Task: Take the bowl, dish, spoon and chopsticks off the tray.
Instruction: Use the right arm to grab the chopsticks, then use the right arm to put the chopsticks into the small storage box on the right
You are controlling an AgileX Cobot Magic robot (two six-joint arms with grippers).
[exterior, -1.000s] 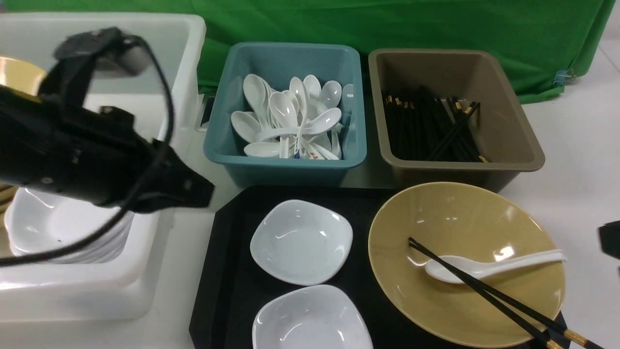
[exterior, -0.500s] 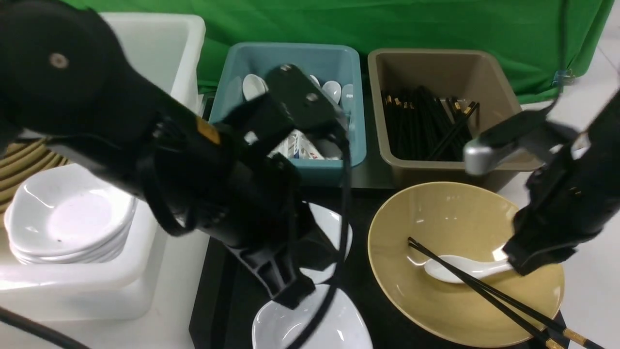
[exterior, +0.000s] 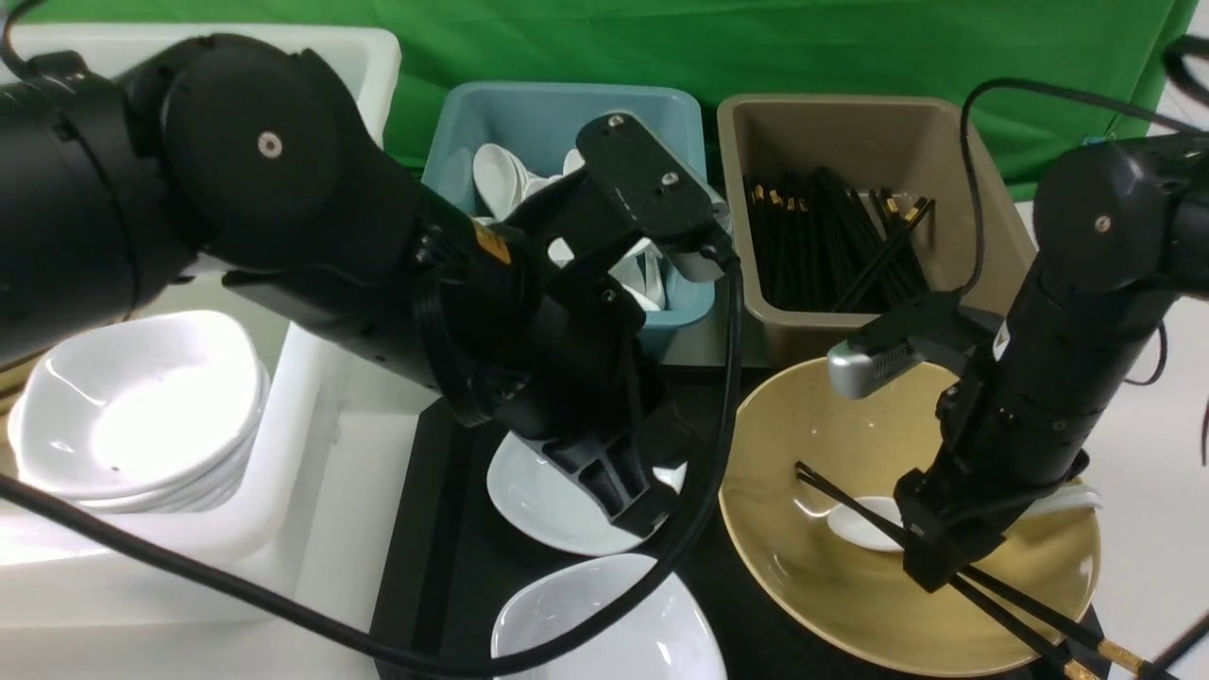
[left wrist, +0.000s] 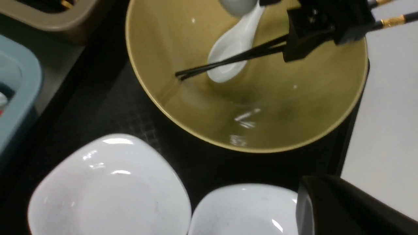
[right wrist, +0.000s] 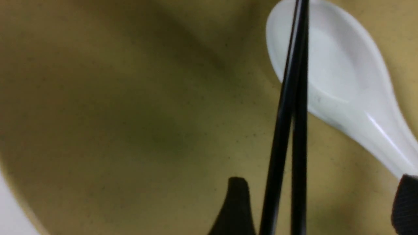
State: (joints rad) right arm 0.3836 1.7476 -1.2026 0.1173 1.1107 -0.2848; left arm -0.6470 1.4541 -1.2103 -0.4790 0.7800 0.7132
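A black tray (exterior: 444, 538) sits on a white table (exterior: 1157, 567) before a green backdrop (exterior: 756, 47).

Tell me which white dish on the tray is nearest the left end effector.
The farther white dish, toward the teal bin: the left end effector overlaps its edge; the nearer white dish sits clear of it.

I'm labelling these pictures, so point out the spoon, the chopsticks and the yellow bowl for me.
spoon (left wrist: 225, 73), left wrist view, on the scoop.
chopsticks (right wrist: 298, 65), right wrist view, on the shafts crossing the spoon.
bowl (exterior: 831, 595), front view, on the bare inner wall.
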